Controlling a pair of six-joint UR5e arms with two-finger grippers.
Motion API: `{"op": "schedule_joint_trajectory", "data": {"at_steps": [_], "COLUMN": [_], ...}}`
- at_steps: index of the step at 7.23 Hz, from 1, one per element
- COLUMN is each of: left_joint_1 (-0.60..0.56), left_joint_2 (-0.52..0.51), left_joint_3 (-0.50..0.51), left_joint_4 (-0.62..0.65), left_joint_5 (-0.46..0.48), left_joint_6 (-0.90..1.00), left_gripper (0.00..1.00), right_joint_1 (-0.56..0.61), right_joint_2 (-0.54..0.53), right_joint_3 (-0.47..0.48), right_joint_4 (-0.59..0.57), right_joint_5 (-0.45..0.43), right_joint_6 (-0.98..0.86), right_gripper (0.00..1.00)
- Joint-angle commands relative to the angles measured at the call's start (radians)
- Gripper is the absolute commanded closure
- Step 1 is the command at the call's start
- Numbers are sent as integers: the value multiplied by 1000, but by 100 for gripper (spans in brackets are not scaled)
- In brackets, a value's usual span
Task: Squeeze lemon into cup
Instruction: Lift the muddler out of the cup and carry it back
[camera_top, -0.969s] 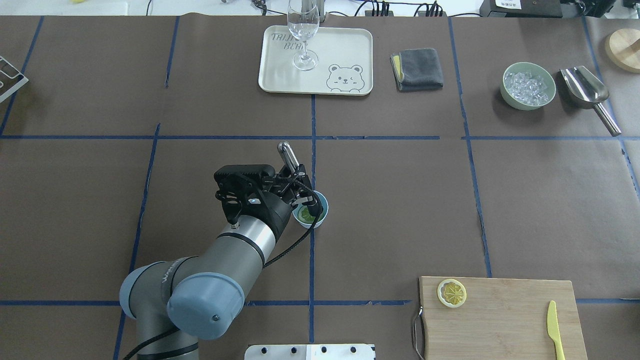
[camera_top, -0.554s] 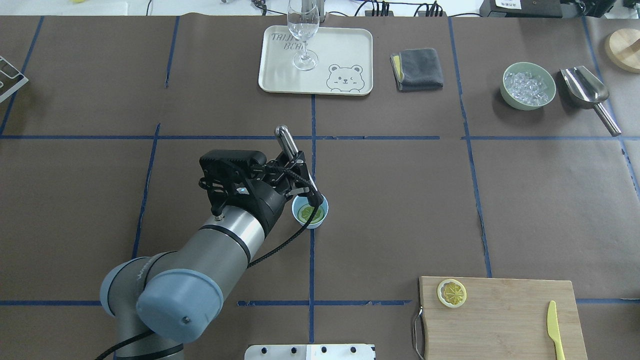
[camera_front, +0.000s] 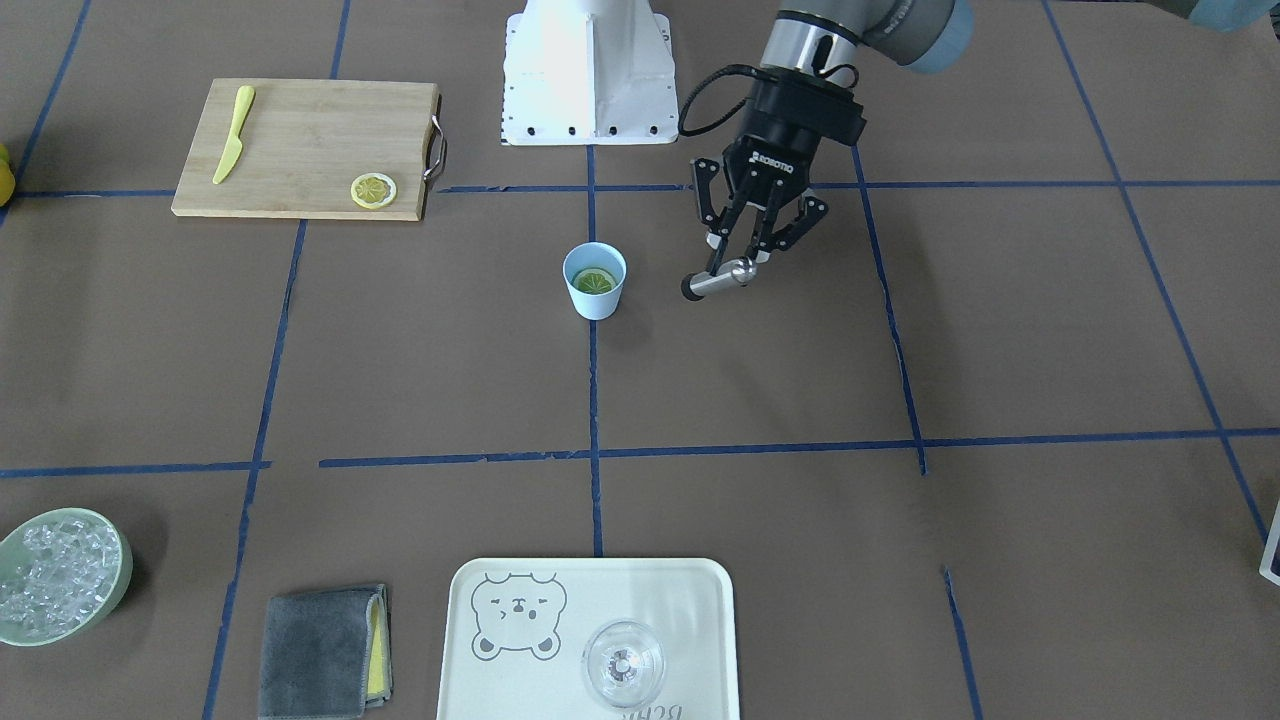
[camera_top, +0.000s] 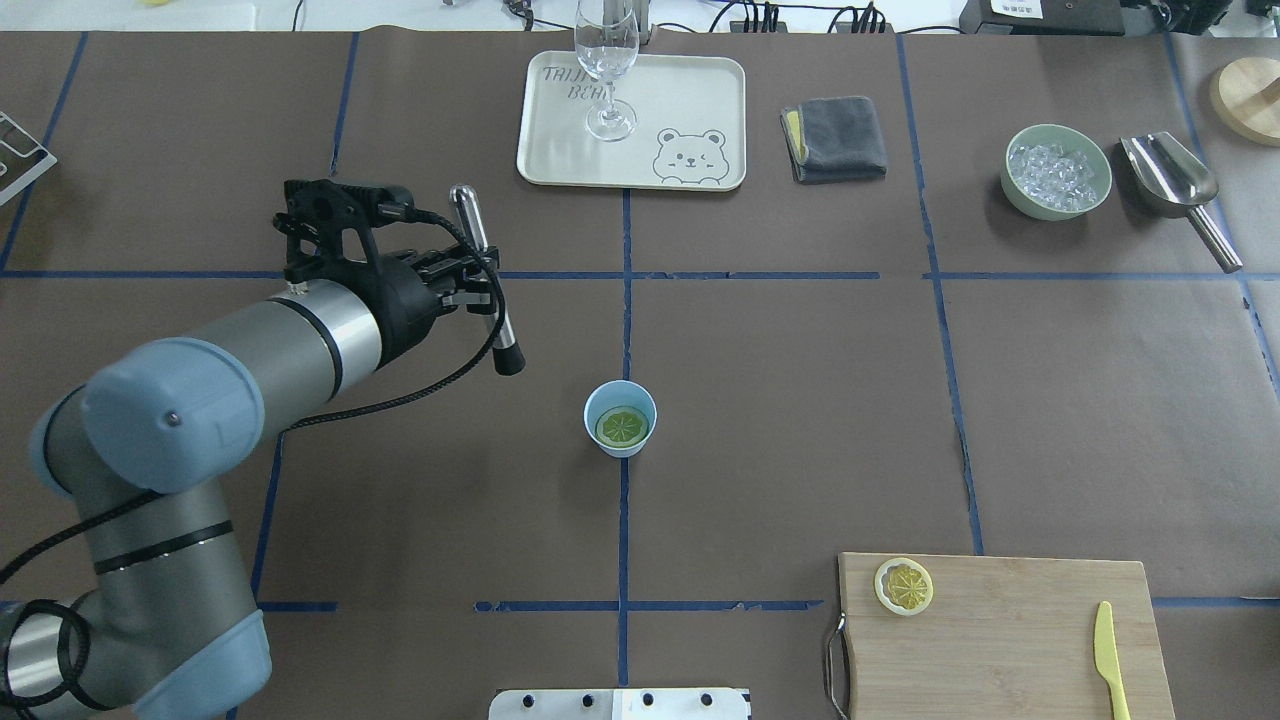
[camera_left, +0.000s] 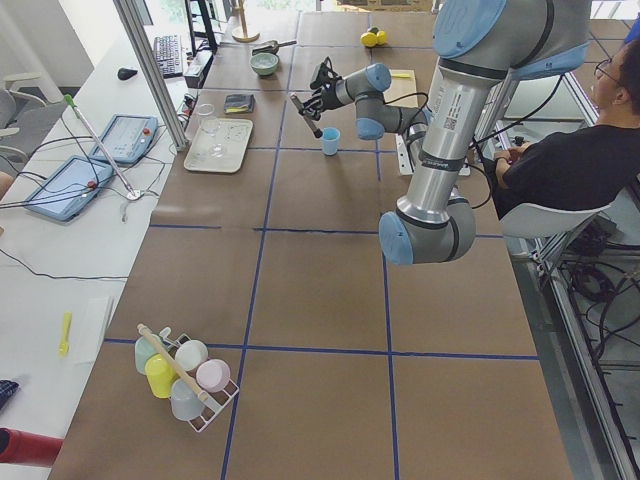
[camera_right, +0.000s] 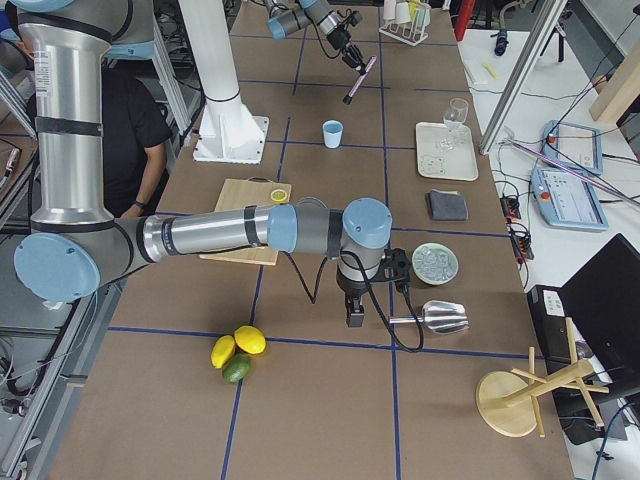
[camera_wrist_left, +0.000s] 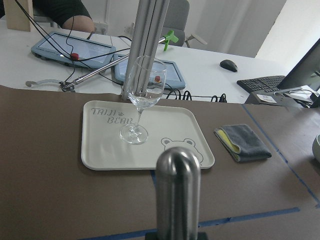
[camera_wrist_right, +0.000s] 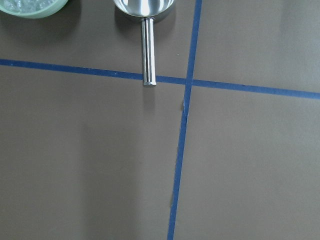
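The pale blue cup (camera_top: 640, 440) stands upright at the table's middle and shows in the front view (camera_front: 596, 303). A lemon slice (camera_top: 621, 427) lies flat inside it (camera_front: 594, 281). A second slice (camera_top: 904, 585) lies on the cutting board (camera_top: 1010, 640). My left gripper (camera_top: 487, 285) is shut on a steel muddler with a black tip (camera_top: 468, 222), held in the air left of and beyond the cup, clear of it (camera_front: 715, 283). The right gripper shows only in the exterior right view (camera_right: 355, 312), near the scoop; I cannot tell its state.
A tray (camera_top: 700, 100) with a wine glass (camera_top: 605, 70) sits at the far middle. A grey cloth (camera_top: 835, 138), a green bowl of ice (camera_top: 1057, 170) and a metal scoop (camera_top: 1170, 175) lie far right. A yellow knife (camera_top: 1108, 660) lies on the board.
The left arm has lifted the muddler out of the cup and swung it left and farther away. The lemon slice stays in the cup.
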Motion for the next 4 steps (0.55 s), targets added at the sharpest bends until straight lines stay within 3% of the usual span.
{"op": "schedule_joint_trajectory", "data": {"at_steps": [1, 2, 4], "left_joint_1": [-153, -195, -213], "left_joint_2": [131, 205, 342], "left_joint_3": [-18, -37, -35], "left_joint_4": [1, 1, 4], "left_joint_5": [-272, -340, -384], "left_joint_6": [76, 130, 234], "left_gripper": [100, 100, 100], "right_joint_1": [0, 0, 0], "right_joint_2": [2, 2, 9], "right_joint_3": [-69, -70, -66], "right_joint_4": [121, 123, 135], "right_joint_5": [3, 5, 6], "right_joint_6": [27, 66, 91], "right_gripper": [0, 0, 0]}}
